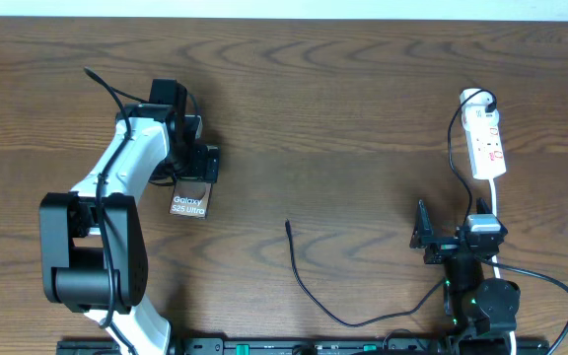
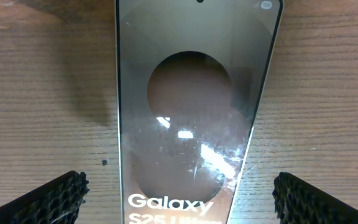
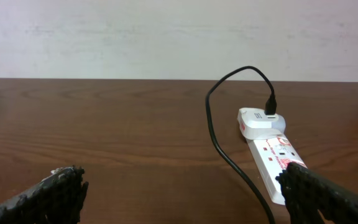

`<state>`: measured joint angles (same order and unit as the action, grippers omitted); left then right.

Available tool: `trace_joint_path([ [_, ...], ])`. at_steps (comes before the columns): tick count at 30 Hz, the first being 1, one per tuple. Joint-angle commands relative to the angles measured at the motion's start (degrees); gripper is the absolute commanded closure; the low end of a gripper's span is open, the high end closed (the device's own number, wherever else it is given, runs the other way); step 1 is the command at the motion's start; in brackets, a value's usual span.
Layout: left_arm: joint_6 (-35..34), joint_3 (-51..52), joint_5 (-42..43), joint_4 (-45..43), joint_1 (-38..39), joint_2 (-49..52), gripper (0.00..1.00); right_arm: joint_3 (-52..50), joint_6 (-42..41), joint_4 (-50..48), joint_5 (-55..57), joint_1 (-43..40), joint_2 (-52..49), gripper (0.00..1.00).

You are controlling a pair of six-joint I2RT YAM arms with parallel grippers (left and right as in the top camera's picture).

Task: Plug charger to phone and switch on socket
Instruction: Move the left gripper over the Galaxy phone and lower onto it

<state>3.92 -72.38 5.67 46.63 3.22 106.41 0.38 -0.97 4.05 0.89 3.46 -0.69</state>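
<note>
Two pincers, and both are wide open and hold nothing. The left pincer (image 2: 182, 202) hangs right over the phone (image 2: 191, 112). The phone lies flat on the brown surface (image 1: 343, 118) with its white letters facing up. It sits between the pincer's two black fingers (image 2: 48, 199), and neither one touches it.

The right pincer (image 3: 185, 196) is raised and points along the surface, well apart from the phone. Just ahead of it, a bit to its right, lies the white socket (image 3: 275, 158) with red marks. A white plug (image 3: 257, 121) sits at the socket's far end. The black charger (image 3: 213, 124) goes into that plug, loops up, and runs back past the right pincer. The charger's tip (image 1: 287, 225) lies loose on the surface. It is off to the left of the right pincer, between the two pincers, and does not touch the phone.
</note>
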Motion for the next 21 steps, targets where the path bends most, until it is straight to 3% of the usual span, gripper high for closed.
trace_joint_path([
  [1,1.4,0.6,-1.6,0.2,0.1,0.4,0.02,-0.1,0.6,0.2,0.3,0.4,0.3,0.01],
  [21,0.5,2.4,-1.2,-1.9,0.1,0.8,0.02,-0.1,0.6,0.2,0.3,0.4,0.3,0.01],
])
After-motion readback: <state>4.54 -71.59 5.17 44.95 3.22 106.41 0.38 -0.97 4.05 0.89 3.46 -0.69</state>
